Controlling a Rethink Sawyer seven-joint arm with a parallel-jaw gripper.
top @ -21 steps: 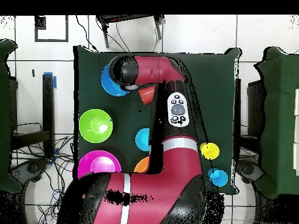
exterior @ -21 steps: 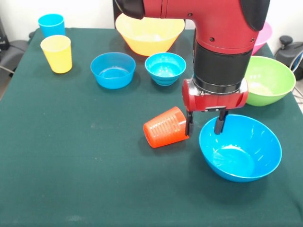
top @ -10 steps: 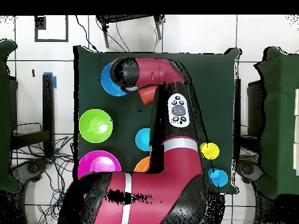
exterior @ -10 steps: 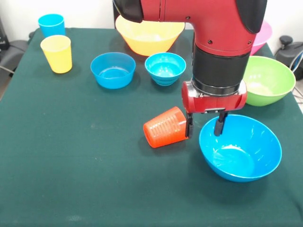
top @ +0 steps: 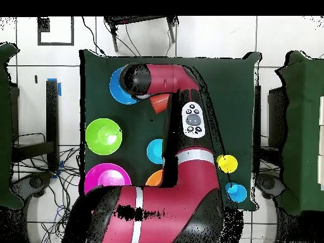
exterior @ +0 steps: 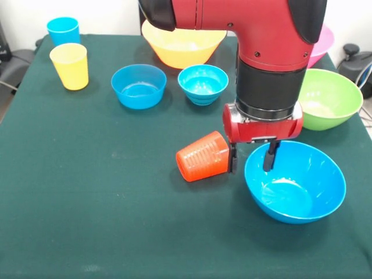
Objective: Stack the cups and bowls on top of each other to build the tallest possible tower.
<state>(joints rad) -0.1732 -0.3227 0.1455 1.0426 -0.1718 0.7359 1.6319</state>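
Observation:
My gripper (exterior: 251,160) is open and straddles the left rim of a medium blue bowl (exterior: 295,181). One finger hangs inside the bowl, the other outside it. That outer finger is right beside an orange-red ribbed cup (exterior: 201,156) lying on its side. From overhead the arm hides the gripper; the blue bowl (top: 118,89) and the orange-red cup (top: 159,102) show beside it. A yellow cup (exterior: 70,65) and a sky-blue cup (exterior: 63,30) stand upright at the far left. No tower is in view; every cup and bowl sits singly.
Two small blue bowls (exterior: 138,86) (exterior: 202,83) sit mid-table. A yellow-orange bowl (exterior: 183,43) is behind them. A green bowl (exterior: 328,97) sits at the right, and a pink bowl (exterior: 324,42) is partly hidden by the arm. The green cloth (exterior: 87,203) covers the table.
The gripper has come down a little over the blue bowl's rim. The cups and bowls have not moved.

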